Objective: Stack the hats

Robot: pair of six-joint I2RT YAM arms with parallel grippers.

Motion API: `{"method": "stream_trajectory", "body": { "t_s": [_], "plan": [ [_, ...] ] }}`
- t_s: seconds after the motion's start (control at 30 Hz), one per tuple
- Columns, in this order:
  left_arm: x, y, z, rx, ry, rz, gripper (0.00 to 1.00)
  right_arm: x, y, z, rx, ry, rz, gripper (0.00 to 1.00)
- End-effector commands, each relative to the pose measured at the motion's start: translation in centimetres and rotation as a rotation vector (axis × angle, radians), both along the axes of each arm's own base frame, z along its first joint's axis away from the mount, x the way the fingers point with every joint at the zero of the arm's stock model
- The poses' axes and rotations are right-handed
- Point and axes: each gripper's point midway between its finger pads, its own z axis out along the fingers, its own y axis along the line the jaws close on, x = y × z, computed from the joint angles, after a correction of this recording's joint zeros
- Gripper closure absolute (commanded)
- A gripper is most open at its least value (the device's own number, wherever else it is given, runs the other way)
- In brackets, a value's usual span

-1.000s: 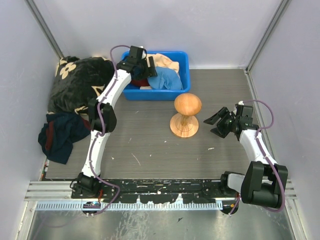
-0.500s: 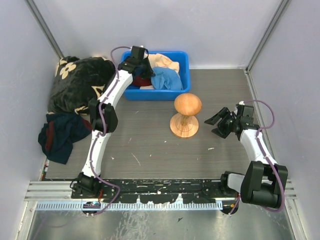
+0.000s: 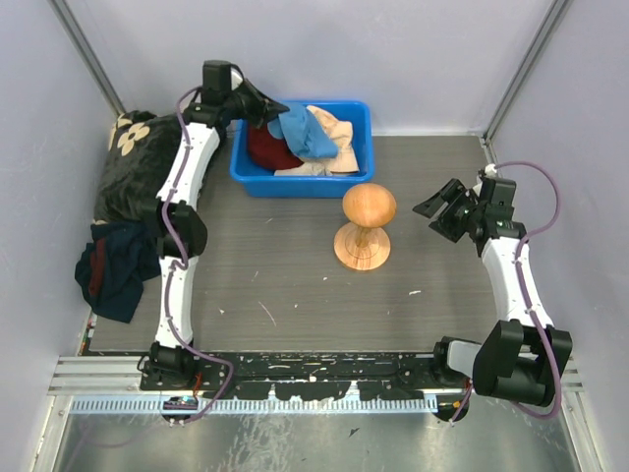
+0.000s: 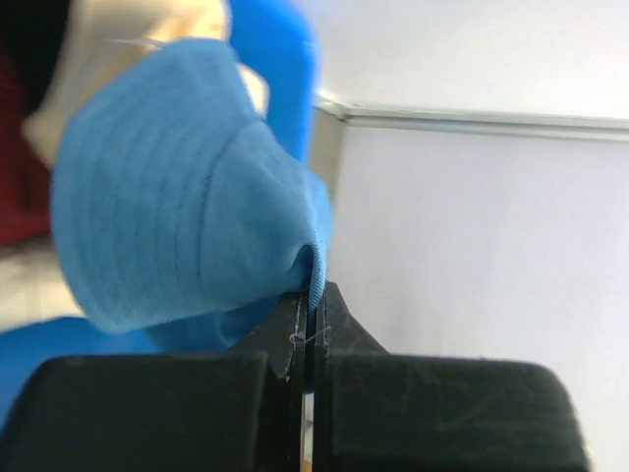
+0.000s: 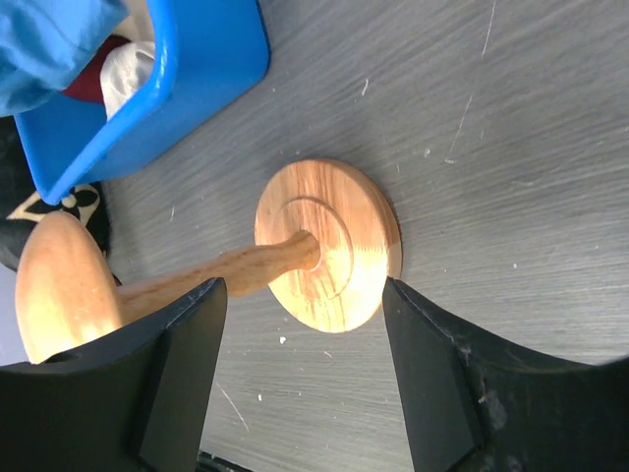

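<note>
hats (image 3: pixel 267 149) in bin (image 3: pixel 300 185), stand (image 3: pixel 366 228) in frt; blanket (image 3: pixel 147 162) L

Bright, even light, with only faint shadows. In the left wrist view the light blue hat (image 4: pixel 177 197) is fairly sharp; the bin and the other hats behind it are blurred.

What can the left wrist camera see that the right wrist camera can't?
Only the left wrist camera shows the left gripper pinched shut on the edge of the light blue hat, with the pale wall behind it. Only the right wrist camera shows the wooden stand framed between the fingers of the open right gripper, the grey table, and a bit of the black flowered blanket. Both cameras show the light blue hat and the blue bin.
</note>
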Motion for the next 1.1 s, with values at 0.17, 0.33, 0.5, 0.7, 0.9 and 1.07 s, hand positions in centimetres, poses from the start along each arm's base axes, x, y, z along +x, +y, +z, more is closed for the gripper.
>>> {"method": "stream_trajectory", "body": {
  "t_s": [0.17,0.33,0.5,0.7,0.9,1.07],
  "plan": [
    [-9.8,-4.3,19.0,-0.393,-0.177,-0.272,1.0,1.2,-1.8,3.1,-0.061,-0.088,-0.026,0.29],
    [-13.0,-4.8,23.6,-0.507,-0.178,-0.337,1.0,1.8,-1.0,6.0,-0.04,-0.213,0.033,0.26],
    [-16.5,-5.7,26.1,-0.554,-0.152,-0.409,1.0,3.3,0.8,11.9,0.0,-0.423,0.159,0.25],
    [-19.6,-6.7,26.4,-0.559,-0.099,-0.463,1.0,3.7,4.1,19.1,0.045,-0.697,0.383,0.24],
    [-20.9,-7.3,27.1,-0.615,-0.026,-0.489,1.0,3.4,7.1,22.4,-0.048,-0.96,0.464,0.18],
    [-21.1,-7.7,27.8,-0.652,0.001,-0.501,1.0,3.3,7.7,22.9,-0.027,-1.007,0.494,0.17]
  ]
}}
